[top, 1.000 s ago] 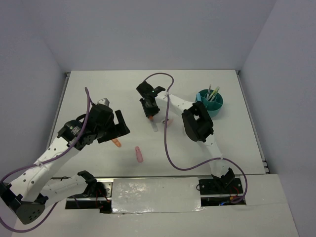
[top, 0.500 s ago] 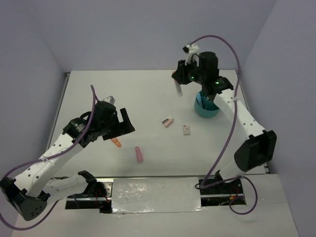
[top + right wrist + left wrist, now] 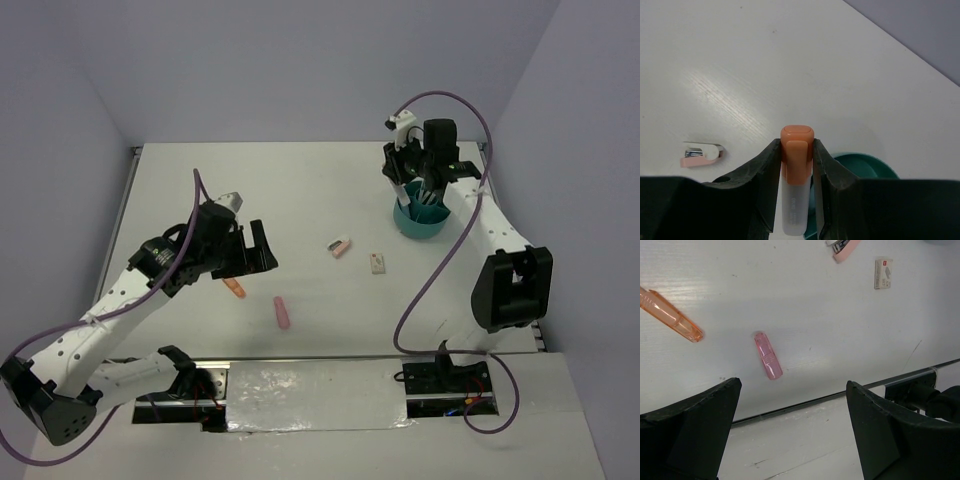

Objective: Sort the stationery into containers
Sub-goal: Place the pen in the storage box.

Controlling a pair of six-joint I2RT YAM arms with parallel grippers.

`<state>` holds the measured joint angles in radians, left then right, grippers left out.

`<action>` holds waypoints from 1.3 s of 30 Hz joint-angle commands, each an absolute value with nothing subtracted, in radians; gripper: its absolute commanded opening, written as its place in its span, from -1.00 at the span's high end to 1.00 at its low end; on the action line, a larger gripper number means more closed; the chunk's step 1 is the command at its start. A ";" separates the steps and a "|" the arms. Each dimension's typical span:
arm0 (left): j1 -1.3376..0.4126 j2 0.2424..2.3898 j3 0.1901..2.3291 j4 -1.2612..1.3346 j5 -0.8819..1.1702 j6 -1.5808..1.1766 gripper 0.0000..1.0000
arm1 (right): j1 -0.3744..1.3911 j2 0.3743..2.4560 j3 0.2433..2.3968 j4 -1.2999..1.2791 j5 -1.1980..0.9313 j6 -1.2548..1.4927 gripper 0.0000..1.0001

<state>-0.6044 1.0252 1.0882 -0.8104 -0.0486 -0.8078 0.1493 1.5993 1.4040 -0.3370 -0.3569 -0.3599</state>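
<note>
My right gripper (image 3: 402, 178) (image 3: 797, 150) is shut on a white highlighter with an orange cap (image 3: 796, 165), held upright. It hangs over the left rim of the round teal organiser (image 3: 425, 226) (image 3: 871, 168). My left gripper (image 3: 256, 250) (image 3: 792, 387) is open and empty above the table's near left part. A pink highlighter (image 3: 282, 312) (image 3: 768, 356) and an orange highlighter (image 3: 236, 289) (image 3: 672, 316) lie on the table close to it. A small pink and white piece (image 3: 341, 246) (image 3: 701, 155) and a small white block (image 3: 377, 263) (image 3: 883, 273) lie mid-table.
The table's near edge with its dark rail (image 3: 920, 377) runs just below the left gripper. Pale walls close the table in at the back and both sides. The right arm's cable (image 3: 440, 270) loops over the right part of the table.
The right arm has swung from mid-table to the teal organiser at the back right, carrying the highlighter. The left gripper has drifted slightly right, still open.
</note>
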 commanded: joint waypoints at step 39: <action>-0.591 1.066 1.138 -0.660 0.067 -0.611 -0.99 | 0.098 1.666 1.258 -0.108 -0.308 -0.394 0.46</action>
